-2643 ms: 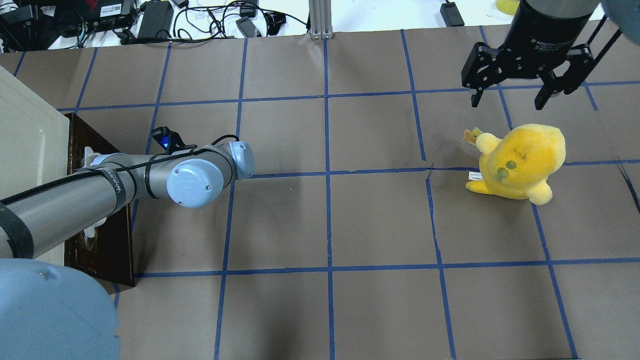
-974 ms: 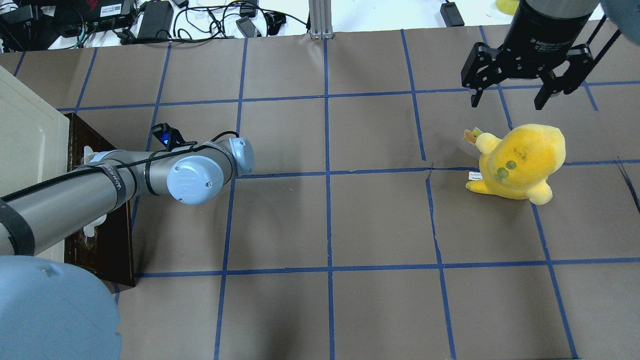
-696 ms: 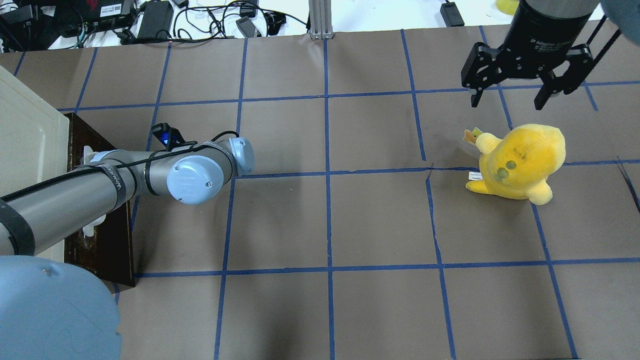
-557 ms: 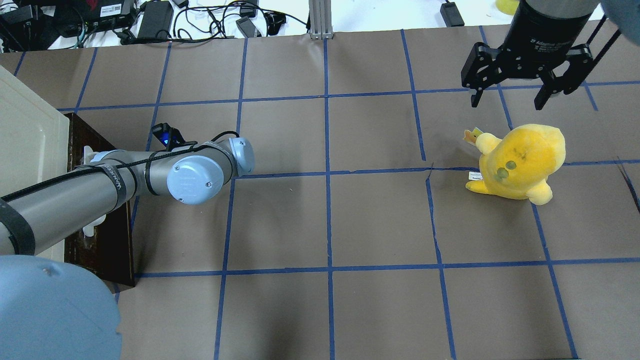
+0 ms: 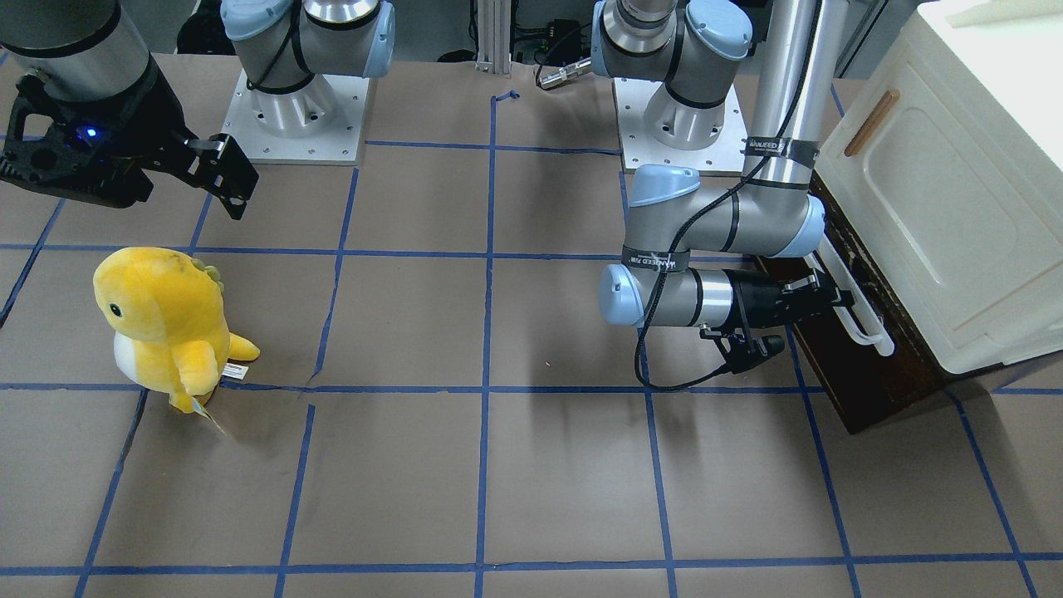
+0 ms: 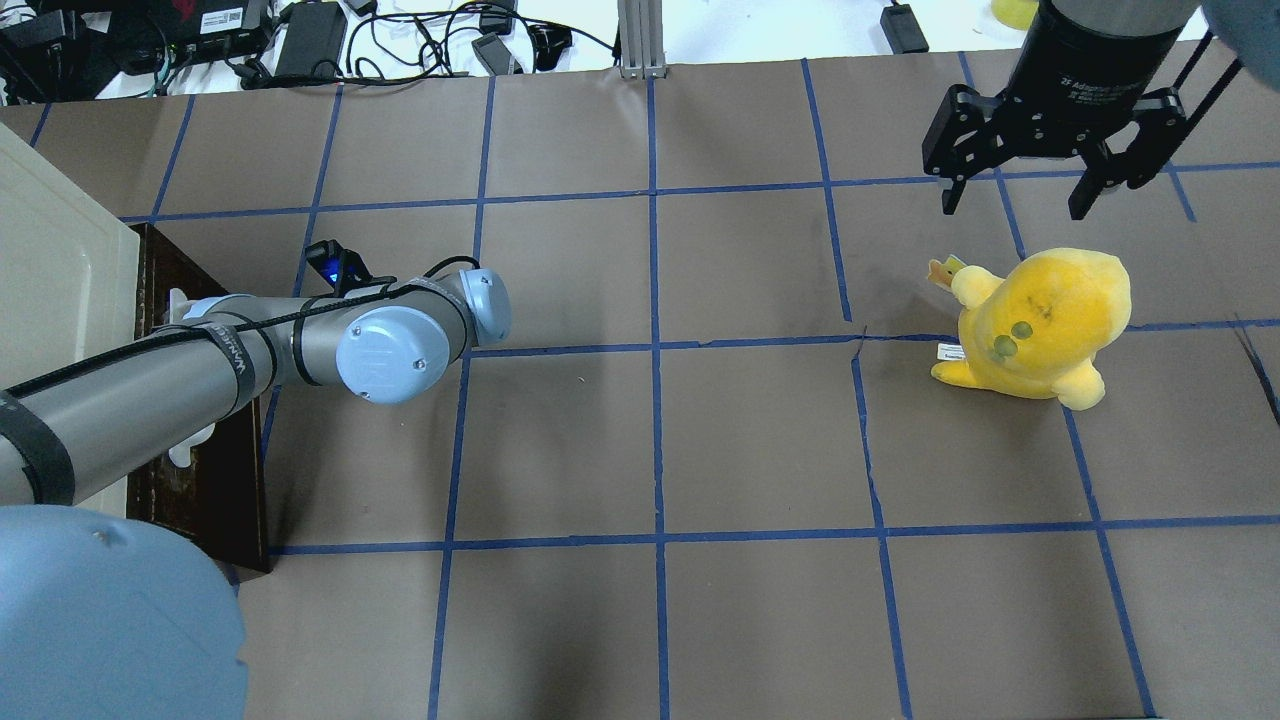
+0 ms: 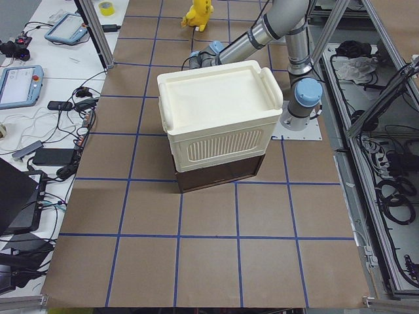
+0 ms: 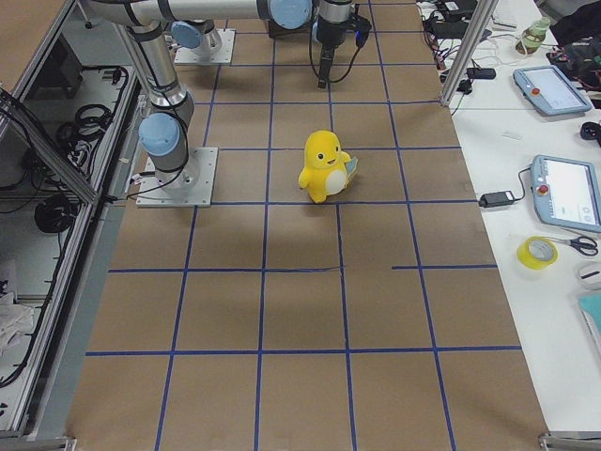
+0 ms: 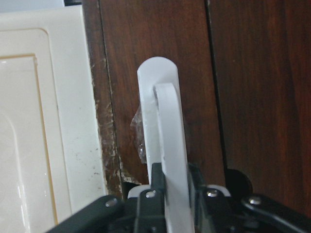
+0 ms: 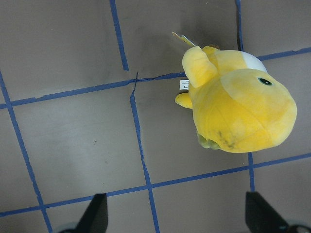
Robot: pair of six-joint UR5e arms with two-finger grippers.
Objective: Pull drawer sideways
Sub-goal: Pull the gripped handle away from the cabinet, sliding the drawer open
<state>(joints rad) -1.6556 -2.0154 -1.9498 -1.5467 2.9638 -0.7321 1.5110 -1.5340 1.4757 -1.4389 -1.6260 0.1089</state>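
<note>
The drawer (image 5: 868,378) has a dark brown wooden front and sits under a cream cabinet (image 5: 955,208) at the table's left end. Its long white bar handle (image 5: 859,316) runs along the front. My left gripper (image 5: 833,296) is shut on this handle; in the left wrist view the black fingers (image 9: 146,204) clamp the white bar (image 9: 167,126) from both sides. From overhead the left arm hides most of the handle (image 6: 180,302), and the drawer front (image 6: 205,490) shows below it. My right gripper (image 6: 1015,207) hangs open and empty above the table's far right.
A yellow plush toy (image 6: 1040,320) stands on the right side, just below the right gripper; it also shows in the right wrist view (image 10: 238,111). The cream cabinet (image 6: 50,280) has a panelled door with a small wooden handle (image 5: 870,123). Cables and boxes lie beyond the far edge.
My left arm's elbow and wrist have shifted slightly toward the far side of the table. The drawer front looks almost unmoved. The right arm and the plush toy are still.
</note>
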